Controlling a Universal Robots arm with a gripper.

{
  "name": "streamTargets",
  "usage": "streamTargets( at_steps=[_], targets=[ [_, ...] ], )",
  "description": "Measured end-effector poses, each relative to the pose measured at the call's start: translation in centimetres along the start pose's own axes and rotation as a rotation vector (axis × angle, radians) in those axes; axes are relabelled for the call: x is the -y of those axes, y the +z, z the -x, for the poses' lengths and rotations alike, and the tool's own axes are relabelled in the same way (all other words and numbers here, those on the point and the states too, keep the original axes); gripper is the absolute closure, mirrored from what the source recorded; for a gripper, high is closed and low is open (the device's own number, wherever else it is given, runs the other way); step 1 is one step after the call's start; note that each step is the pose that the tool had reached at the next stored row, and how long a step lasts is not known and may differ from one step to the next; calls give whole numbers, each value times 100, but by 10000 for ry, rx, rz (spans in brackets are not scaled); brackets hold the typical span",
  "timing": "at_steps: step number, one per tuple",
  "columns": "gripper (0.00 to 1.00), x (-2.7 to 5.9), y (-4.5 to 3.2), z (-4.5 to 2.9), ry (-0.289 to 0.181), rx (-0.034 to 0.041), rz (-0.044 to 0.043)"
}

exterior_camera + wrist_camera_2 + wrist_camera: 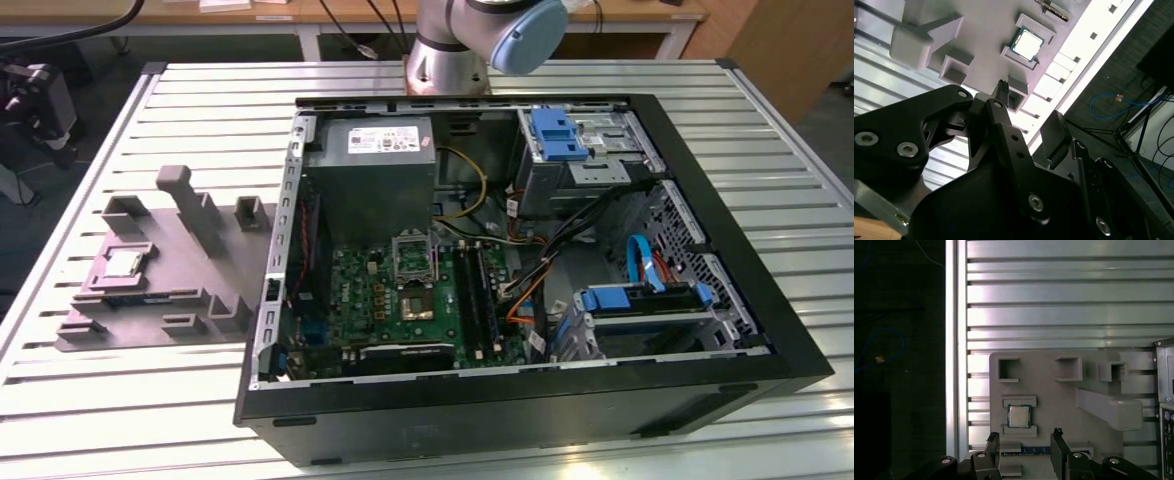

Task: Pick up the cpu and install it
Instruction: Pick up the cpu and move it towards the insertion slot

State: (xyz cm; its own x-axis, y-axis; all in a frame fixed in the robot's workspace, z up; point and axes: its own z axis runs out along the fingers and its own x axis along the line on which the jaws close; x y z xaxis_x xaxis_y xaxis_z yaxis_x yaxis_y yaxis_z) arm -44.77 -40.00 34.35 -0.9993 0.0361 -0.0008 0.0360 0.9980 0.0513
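Black metal fingers (pixel 1059 450) of my pincer (pixel 1024 437) stand spread apart, released, with nothing between them. Just beyond the tips, in line with the gap, the cpu (pixel 1019 415) lies flat in its nest on the grey fixture plate (pixel 1054 390), silvery top up, and I am not touching it. Low grey walls flank it on two sides, and a thin blue strip (pixel 1026 451) shows through the gap between my fingers. In the exterior view the cpu sits at middle left of the frame. Its plate rests on the slatted aluminium table (pixel 134 400), just beside the open computer case (pixel 534 420). Inside the case, near the frame's centre, the socket frame (pixel 414 255) lies on the green motherboard (pixel 367 300), below the grey power supply box (pixel 380 190). Cables (pixel 534 270) run to its right.
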Motion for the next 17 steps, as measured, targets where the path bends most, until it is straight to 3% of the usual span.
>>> streamTargets(
  at_steps=[13,17],
  targets=[
    [47,0,9,0,0,1,0],
    [47,20,65,1,-13,-12,0]
  ],
)
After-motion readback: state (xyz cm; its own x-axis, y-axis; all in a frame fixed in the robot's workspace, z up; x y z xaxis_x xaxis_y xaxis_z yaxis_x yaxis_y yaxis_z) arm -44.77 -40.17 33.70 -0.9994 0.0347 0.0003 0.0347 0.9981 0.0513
